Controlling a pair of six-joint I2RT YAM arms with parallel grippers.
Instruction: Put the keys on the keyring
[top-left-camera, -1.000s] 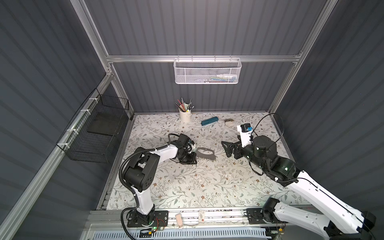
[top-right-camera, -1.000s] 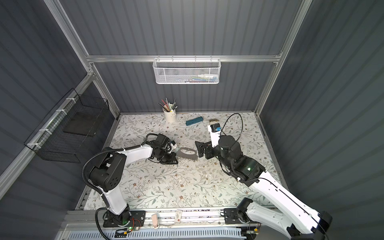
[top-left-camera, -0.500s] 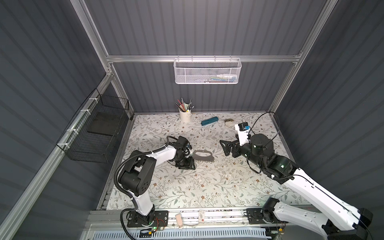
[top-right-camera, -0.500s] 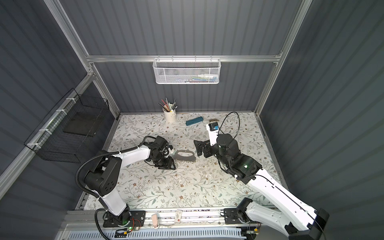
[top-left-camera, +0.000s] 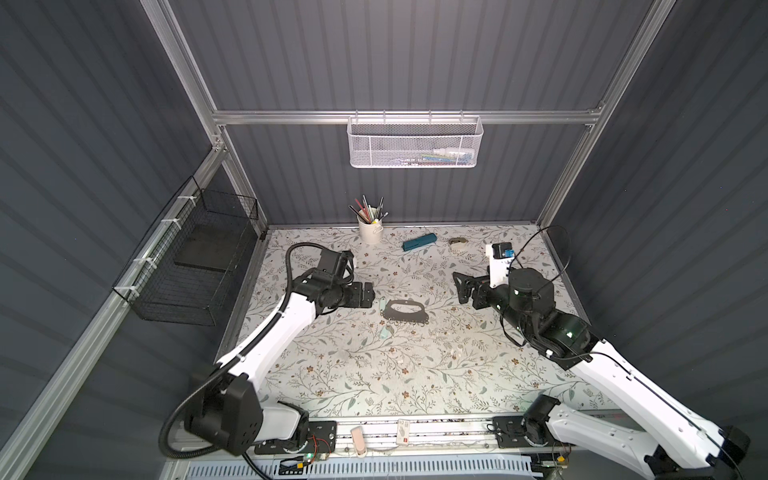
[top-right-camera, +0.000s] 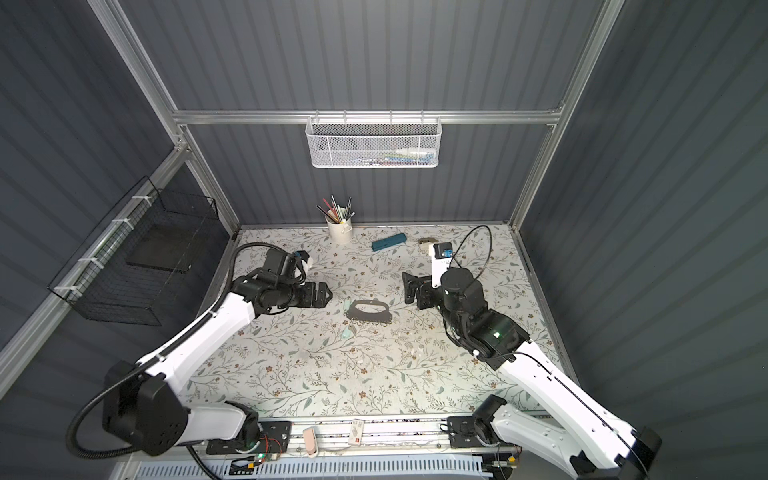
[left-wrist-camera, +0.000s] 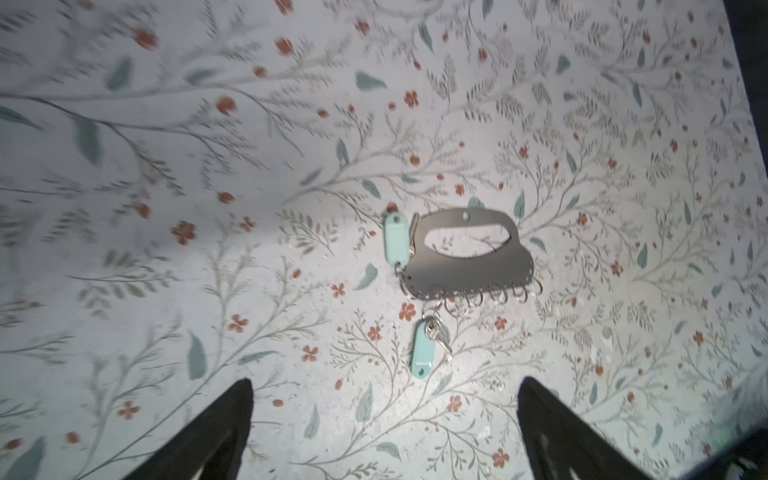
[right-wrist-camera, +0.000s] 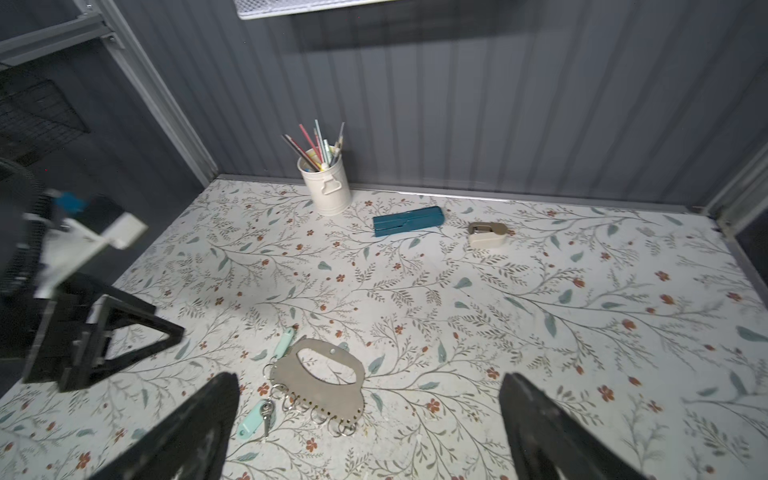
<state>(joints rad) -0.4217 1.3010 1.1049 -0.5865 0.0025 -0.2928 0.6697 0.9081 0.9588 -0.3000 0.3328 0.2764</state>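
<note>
The keyring (top-left-camera: 406, 311) (top-right-camera: 369, 311), a flat dark-grey plate with an oval cutout and a row of silver rings, lies mid-mat. One of the keys (left-wrist-camera: 395, 243) (right-wrist-camera: 284, 343), with a mint tag, rests against the plate's end by the end ring. A second key (left-wrist-camera: 423, 351) (right-wrist-camera: 251, 422) lies just off the ring row; whether either is linked I cannot tell. My left gripper (top-left-camera: 368, 295) (left-wrist-camera: 385, 382) stands open just left of the plate, holding nothing. My right gripper (top-left-camera: 460, 287) (right-wrist-camera: 368, 376) is open to the plate's right, empty.
A white cup of pencils (top-left-camera: 370, 232), a dark-teal case (top-left-camera: 419, 242) and a small beige object (top-left-camera: 458, 243) sit along the back wall. A black wire basket (top-left-camera: 199, 270) hangs on the left wall, a white mesh basket (top-left-camera: 415, 143) on the back rail.
My left gripper has gone from shut to open and drawn back a little from the keyring. The right gripper has stayed open and shifted slightly away from the plate.
</note>
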